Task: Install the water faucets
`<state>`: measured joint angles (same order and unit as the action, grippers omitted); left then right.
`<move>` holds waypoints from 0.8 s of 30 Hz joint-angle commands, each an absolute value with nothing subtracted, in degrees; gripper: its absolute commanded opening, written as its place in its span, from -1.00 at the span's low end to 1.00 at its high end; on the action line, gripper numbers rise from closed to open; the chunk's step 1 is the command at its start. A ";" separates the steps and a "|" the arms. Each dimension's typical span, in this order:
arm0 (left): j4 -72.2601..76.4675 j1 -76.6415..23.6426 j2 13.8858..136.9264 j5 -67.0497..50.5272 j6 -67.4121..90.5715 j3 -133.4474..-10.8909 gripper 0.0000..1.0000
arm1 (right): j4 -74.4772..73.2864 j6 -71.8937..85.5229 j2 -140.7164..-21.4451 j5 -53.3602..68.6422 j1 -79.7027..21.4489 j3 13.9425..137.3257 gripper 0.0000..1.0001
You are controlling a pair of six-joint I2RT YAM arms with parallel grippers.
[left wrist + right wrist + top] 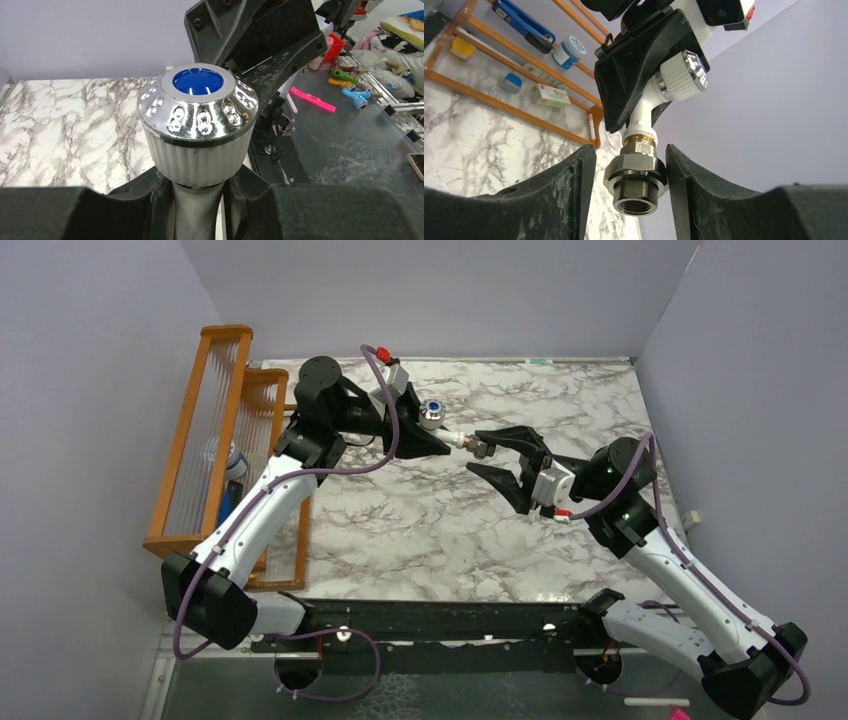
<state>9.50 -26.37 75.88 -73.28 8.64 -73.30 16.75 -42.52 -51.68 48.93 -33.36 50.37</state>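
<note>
The white faucet (432, 415) with silvery knob and blue centre dot is held above the marble table (400, 530). My left gripper (440, 435) is shut on its white stem, seen close in the left wrist view (198, 115), fingers (140, 200) pressed on either side. A brass-grey nut fitting (478, 447) sits on the faucet's threaded end. My right gripper (478, 454) is open around this fitting (636, 175): there is a gap at the left finger (574, 190), and the right finger (684, 185) is at its flange. The faucet (676, 75) and the left gripper (634, 75) show above it.
A wooden rack (215, 440) stands at the table's left edge, holding a blue tool (524, 25), a clear jar (566, 50) and small boxes (549, 95). Grey walls close the back and sides. A cluttered bench (350, 125) lies beyond the table's near edge.
</note>
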 commanded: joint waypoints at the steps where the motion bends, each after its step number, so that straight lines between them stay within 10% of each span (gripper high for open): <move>1: 14.78 -26.63 74.01 -75.49 9.99 -73.32 -1.00 | 15.64 -48.07 -51.61 46.90 -33.23 48.96 0.14; 14: 16.09 -26.63 74.45 -77.46 11.36 -73.76 -1.00 | 18.49 -48.20 -52.64 45.08 -33.32 48.05 -0.06; 24: 16.39 -26.68 73.97 -78.71 10.55 -73.47 -1.00 | 23.21 -23.00 -52.67 36.65 -33.25 47.82 -0.98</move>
<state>11.53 -26.24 75.88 -74.83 11.11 -72.88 20.86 -38.52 -52.18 46.09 -33.45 48.56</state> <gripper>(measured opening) 0.311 0.489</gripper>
